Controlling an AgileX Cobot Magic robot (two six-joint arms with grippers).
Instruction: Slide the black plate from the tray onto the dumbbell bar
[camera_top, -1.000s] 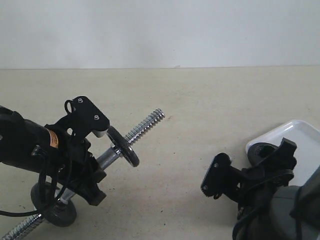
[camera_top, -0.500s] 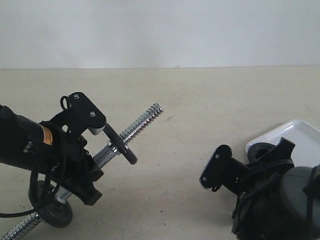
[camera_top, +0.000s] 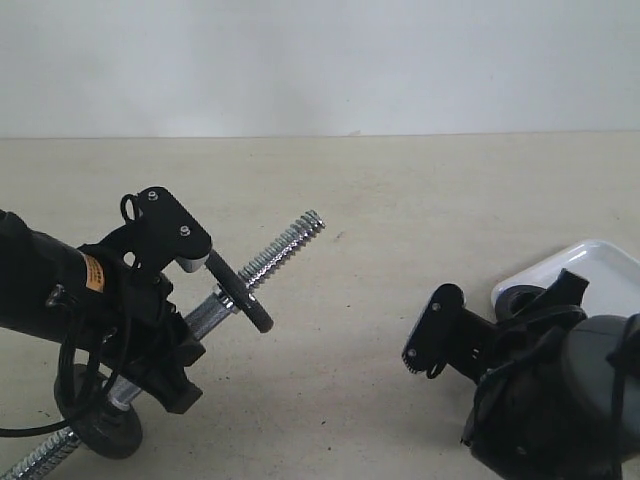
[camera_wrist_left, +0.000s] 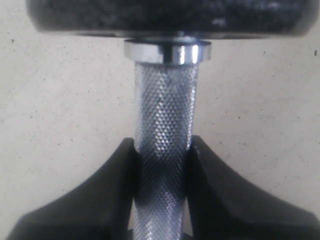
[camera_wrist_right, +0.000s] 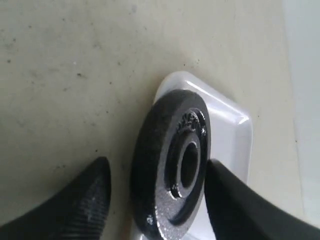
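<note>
White tray on my right. Dumbbell bar is tilted, threaded end up, with my left gripper clamped on its knurled shaft. Black plate stands on edge at the tray's corner, between my right gripper's parted fingers, one clear of it.

right gripper seen close up, its two black fingers either side of the black plate. plate stands on edge, hub & centre hole facing one finger, which sits just beside its rim; other finger is apart, w/ beige table showing btwn. white tray corner lies under the plate
</note>
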